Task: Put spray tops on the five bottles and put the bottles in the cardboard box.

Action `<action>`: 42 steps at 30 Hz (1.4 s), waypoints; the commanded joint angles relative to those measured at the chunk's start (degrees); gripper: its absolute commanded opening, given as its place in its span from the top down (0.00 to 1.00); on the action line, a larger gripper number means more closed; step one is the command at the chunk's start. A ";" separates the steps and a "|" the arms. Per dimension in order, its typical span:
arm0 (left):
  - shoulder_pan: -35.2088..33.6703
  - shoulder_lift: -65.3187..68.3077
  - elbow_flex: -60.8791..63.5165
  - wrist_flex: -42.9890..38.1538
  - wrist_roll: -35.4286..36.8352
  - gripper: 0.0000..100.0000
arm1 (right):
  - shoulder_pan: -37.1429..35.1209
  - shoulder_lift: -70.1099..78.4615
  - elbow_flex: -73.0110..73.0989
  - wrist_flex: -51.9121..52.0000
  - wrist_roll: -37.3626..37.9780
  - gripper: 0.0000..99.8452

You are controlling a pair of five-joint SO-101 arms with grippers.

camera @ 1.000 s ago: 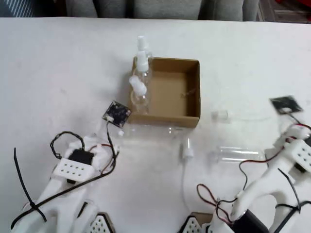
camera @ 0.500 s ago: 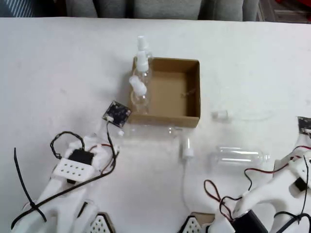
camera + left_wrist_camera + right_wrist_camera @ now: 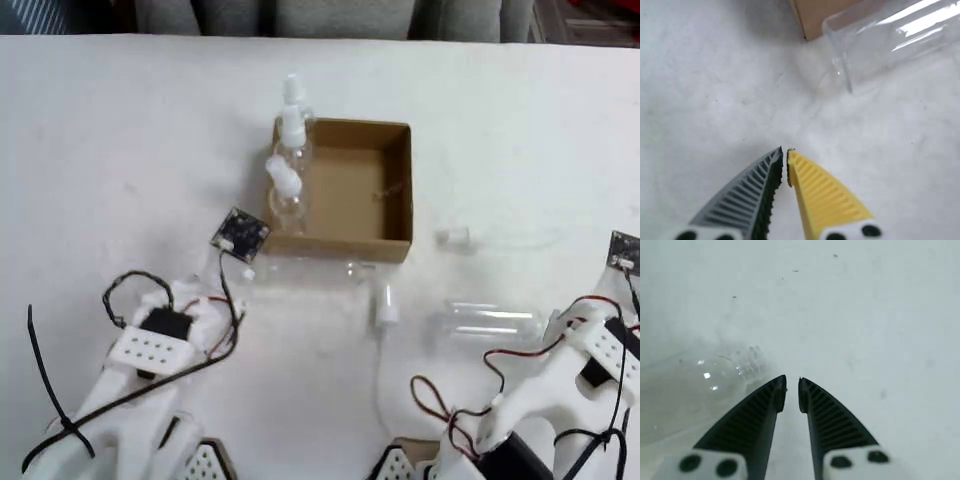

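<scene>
The cardboard box lies open at the table's middle. Three clear bottles with white spray tops stand upright along its left wall. One capless clear bottle lies in front of the box, another lies to the right. A loose spray top rests between them, and a second one sits right of the box. My left gripper is shut and empty, just short of the near bottle's base. My right gripper is slightly open and empty beside the right bottle.
Both arms occupy the near edge, the left arm at the lower left and the right arm at the lower right with loose red and black wires. White table stretches to the left and behind the box.
The right arm has swung out toward the right edge and drawn back toward the near side. The left arm, box and bottles have not moved.
</scene>
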 commanded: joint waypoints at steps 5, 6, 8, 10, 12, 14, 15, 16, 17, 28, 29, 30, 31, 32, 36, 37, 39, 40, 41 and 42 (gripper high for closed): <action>-0.48 0.40 -1.85 -1.14 -0.53 0.98 | -0.84 10.77 -4.92 -4.62 -1.32 0.98; -0.48 0.40 -1.85 -1.14 -0.53 0.98 | -0.92 12.35 -5.98 -4.62 -2.46 0.98; -0.48 0.40 -1.85 -1.14 -0.53 0.98 | -0.92 15.25 -8.26 -4.62 -4.31 0.98; -0.48 0.40 -1.85 -1.14 -0.53 0.98 | -1.54 17.63 -10.64 -4.62 -5.36 0.98; -0.48 0.40 -1.85 -1.14 -0.53 0.98 | -2.77 19.56 -12.84 -4.62 -5.36 0.98; -0.48 0.40 -1.85 -1.14 -0.53 0.98 | -4.18 21.05 -15.03 -4.62 -7.82 0.98; -0.48 0.40 -1.85 -1.14 -0.53 0.98 | -4.88 21.67 -16.18 -4.62 -9.32 0.98; -0.48 0.40 -1.85 -1.14 -0.53 0.98 | -5.67 22.11 -17.14 -4.62 -10.37 0.98; -0.48 0.40 -1.85 -1.14 -0.53 0.98 | -6.73 22.46 -18.02 -4.53 -11.25 0.98; -0.48 0.40 -1.93 -1.14 -0.53 0.98 | -21.05 25.98 -28.75 4.79 -16.62 0.98; -0.48 0.40 -1.93 -1.14 -0.53 0.98 | -22.20 26.59 -29.71 5.41 -16.62 0.98; -0.48 0.40 -1.93 -1.14 -0.53 0.98 | -23.25 27.30 -30.59 5.93 -16.62 0.98; -0.48 0.40 -1.93 -1.14 -0.53 0.98 | -24.31 28.18 -31.38 6.37 -16.53 0.98; -0.48 0.40 -1.93 -1.14 -0.53 0.98 | -25.27 28.97 -32.18 6.81 -16.26 0.98; -0.48 0.40 -1.93 -1.14 -0.53 0.98 | -28.26 31.34 -35.52 9.36 -16.18 0.98; -0.48 0.40 -1.93 -1.14 -0.53 0.98 | -28.53 31.52 -36.66 10.59 -16.18 0.98; -0.48 0.40 -1.93 -1.23 -0.53 0.98 | -28.44 31.34 -39.47 14.46 -16.18 0.98; -0.48 0.40 -1.93 -1.23 -0.53 0.98 | -28.09 30.90 -41.14 16.92 -16.18 0.98; -0.48 0.40 -1.93 -1.23 -0.53 0.98 | -27.82 30.29 -42.81 19.65 -16.18 0.98; -0.48 0.40 -1.93 -1.23 -0.53 0.98 | -27.82 29.41 -44.22 22.37 -16.18 0.98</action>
